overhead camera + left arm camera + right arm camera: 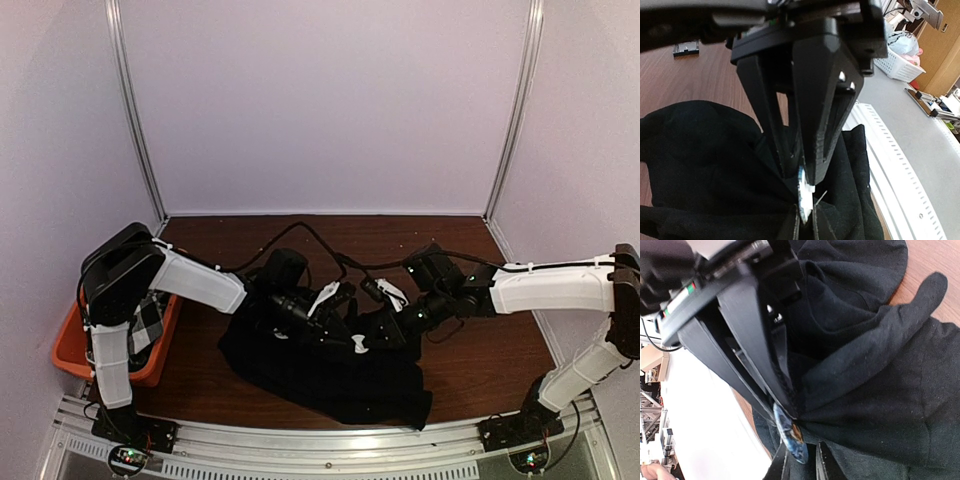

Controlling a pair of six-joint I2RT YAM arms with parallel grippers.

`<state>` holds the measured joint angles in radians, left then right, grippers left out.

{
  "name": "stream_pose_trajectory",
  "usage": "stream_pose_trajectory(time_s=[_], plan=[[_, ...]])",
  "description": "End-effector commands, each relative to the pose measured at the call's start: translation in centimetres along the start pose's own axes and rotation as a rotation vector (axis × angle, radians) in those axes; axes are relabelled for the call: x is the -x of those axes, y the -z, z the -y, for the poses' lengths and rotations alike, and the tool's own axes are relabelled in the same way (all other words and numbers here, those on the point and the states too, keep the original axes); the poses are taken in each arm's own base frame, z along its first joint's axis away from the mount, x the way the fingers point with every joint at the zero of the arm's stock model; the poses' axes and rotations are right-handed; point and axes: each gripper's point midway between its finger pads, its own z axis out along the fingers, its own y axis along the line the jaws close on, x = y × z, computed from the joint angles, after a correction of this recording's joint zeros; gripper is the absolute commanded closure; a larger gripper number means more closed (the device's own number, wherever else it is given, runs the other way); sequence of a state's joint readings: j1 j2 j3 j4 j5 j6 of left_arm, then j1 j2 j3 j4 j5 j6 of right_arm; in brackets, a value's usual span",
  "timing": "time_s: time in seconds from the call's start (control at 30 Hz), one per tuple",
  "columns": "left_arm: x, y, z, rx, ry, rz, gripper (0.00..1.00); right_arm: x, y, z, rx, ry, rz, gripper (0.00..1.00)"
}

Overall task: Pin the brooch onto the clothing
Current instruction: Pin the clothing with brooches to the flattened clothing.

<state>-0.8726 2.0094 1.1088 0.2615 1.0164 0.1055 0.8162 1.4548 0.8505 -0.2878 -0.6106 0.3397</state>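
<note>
Toward the middle of the counter's (490,365) near edge, we see the black clothing (330,380) lying heaped. Just beyond, over the heap, we find the left gripper (807,181) pinched narrow on the round blue brooch (790,436). The right gripper (788,410) meets it tip to tip, its fingers at the brooch too.

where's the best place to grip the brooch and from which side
Pinch the brooch by the upper rim of its thin disc, coming from above as the left gripper does. It stands edge-on over the clothing, and its pin juts out low, so a top grip probably leaves the pin free.
</note>
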Motion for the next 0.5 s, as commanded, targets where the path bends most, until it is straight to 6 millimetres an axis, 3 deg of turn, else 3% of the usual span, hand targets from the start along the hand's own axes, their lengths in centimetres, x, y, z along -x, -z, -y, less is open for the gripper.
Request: stream_pose_trajectory(time_s=[0.0, 0.47], plan=[[0.9, 0.3, 0.3, -0.036, -0.028, 0.047, 1.00, -0.6, -0.1, 0.3, -0.013, -0.001, -0.010, 0.84], [0.5, 0.3, 0.6, -0.046, -0.022, 0.044, 1.00, 0.4, 0.7, -0.3, -0.007, 0.014, 0.030, 0.92]])
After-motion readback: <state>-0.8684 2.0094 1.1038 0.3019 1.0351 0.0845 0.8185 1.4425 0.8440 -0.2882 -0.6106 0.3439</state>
